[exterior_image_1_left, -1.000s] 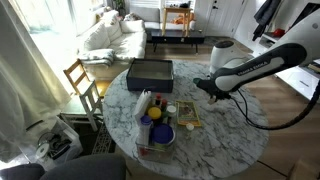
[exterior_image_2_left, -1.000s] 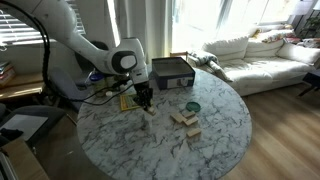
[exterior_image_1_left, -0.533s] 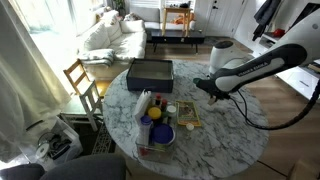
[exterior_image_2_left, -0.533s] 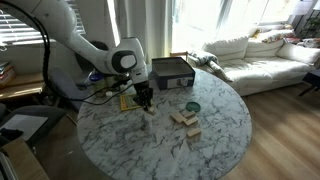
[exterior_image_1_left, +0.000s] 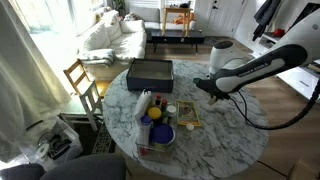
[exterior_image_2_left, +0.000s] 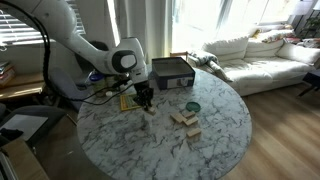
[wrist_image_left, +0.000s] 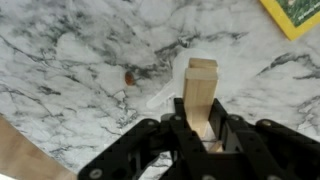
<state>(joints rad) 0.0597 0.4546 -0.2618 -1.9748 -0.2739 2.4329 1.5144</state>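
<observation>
Got the pincer (wrist_image_left: 203, 135) clenched on a small wooden block (wrist_image_left: 201, 92), held upright over the marble surface (wrist_image_left: 80, 60), on the arm's side of the round top; can't tell if the bottom end is touching. Looks light, stiff and solid, bare wood so not slippery, nothing fragile about it. Best pinched across the two flat long faces, roughly as gripped here; would skip the corners, could twist out. Only from the wrist view: jaws squeezing the block's faces, plus a reddish speck (wrist_image_left: 129, 76) on the marble. Only in an exterior view: black box (exterior_image_2_left: 172, 72), green disc (exterior_image_2_left: 192, 106) and a few other wooden blocks (exterior_image_2_left: 185, 120) well apart from the pincer, then a cluster of bowls and containers (exterior_image_1_left: 155, 120) further over, with the held block showing just below the pincer there
</observation>
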